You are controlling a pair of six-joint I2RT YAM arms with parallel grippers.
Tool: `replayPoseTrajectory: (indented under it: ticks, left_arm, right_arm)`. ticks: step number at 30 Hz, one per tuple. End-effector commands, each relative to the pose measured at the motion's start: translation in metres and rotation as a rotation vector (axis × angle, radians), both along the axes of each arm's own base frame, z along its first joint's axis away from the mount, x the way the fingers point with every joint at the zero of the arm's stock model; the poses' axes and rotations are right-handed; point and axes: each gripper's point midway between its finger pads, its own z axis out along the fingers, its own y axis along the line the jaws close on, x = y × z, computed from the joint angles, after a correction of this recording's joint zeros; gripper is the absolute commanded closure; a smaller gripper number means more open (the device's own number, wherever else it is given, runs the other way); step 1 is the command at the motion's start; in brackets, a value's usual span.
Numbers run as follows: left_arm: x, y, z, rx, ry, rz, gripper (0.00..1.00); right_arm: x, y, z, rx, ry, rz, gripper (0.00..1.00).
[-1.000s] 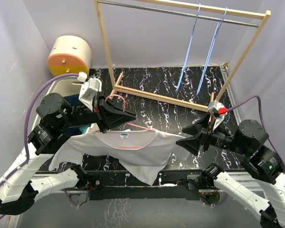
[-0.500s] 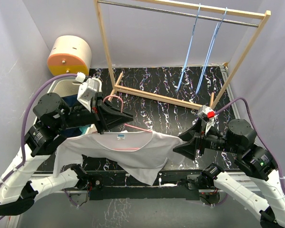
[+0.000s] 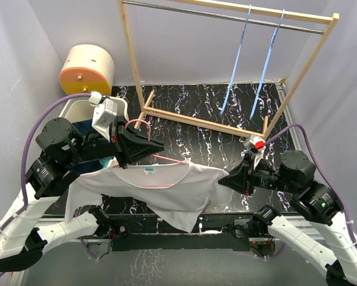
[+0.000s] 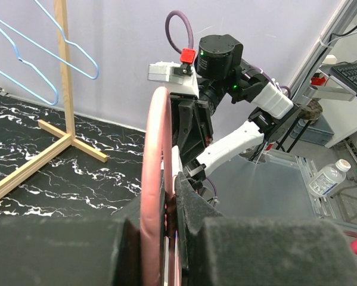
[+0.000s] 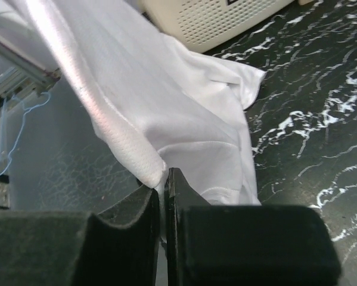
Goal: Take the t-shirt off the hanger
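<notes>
Top external view: a white t-shirt (image 3: pixel 166 192) hangs stretched between both arms over the near edge of the worktop (image 3: pixel 214 113).
At left, the left pincer (image 3: pixel 159 145) is pressed together on the pink hanger (image 3: pixel 173 160). The left wrist view shows the pink wire clamped upright between the two padded fingers (image 4: pixel 196 208). The t-shirt is on the hanger, its collar around the pink wire, the body drooping toward the near edge and one sleeve hanging at far left. At right, the right pincer (image 3: pixel 223 180) pinches the shirt's right sleeve edge. In the right wrist view a fold of white cloth is caught between its closed fingers. At the far side stands a wooden rack (image 3: pixel 130 65) with two blue hangers (image 3: pixel 235 65) on its rail.
</notes>
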Motion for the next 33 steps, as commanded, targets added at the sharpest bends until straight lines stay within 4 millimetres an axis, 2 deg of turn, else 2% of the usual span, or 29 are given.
replayPoseTrajectory:
  ticks: [1, 6, 11, 14, 20, 23, 27, 29, 31, 33]
  left_arm:
    - [-0.007, 0.015, 0.019, -0.045, -0.048, 0.037, 1.0]
    - [-0.006, 0.021, 0.017, -0.034, -0.052, 0.07, 1.0]
    - [-0.013, 0.031, 0.028, -0.042, -0.081, 0.077, 1.0]
    - [-0.02, 0.041, 0.036, -0.061, -0.105, 0.088, 1.0]
    - [-0.027, 0.056, 0.042, -0.094, -0.124, 0.123, 1.0]
    - [-0.025, 0.055, 0.043, -0.109, -0.13, 0.131, 1.0]
    - [-0.015, 0.042, 0.038, -0.132, -0.124, 0.118, 1.0]
    - [-0.01, 0.032, 0.033, -0.136, -0.114, 0.101, 1.0]
    - [-0.003, 0.023, 0.028, -0.132, -0.103, 0.096, 1.0]
    - [0.002, 0.015, 0.021, -0.12, -0.089, 0.081, 1.0]
  right_arm:
    - [0.031, -0.019, 0.02, 0.01, -0.097, -0.219, 0.92]
    - [0.068, -0.063, 0.017, -0.039, -0.074, -0.578, 0.92]
    - [0.08, -0.099, 0.01, -0.052, -0.001, -0.826, 0.92]
    - [0.082, -0.105, -0.001, -0.07, 0.036, -0.878, 0.92]
    - [0.086, -0.097, -0.032, -0.129, 0.12, -0.874, 0.92]
    - [0.081, -0.075, -0.037, -0.137, 0.143, -0.748, 0.92]
    - [0.065, -0.038, -0.032, -0.103, 0.142, -0.506, 0.92]
    - [0.054, -0.027, -0.024, -0.078, 0.128, -0.402, 0.85]
    - [0.044, -0.02, -0.012, -0.05, 0.106, -0.331, 0.67]
    - [0.035, -0.02, 0.007, -0.023, 0.068, -0.289, 0.58]
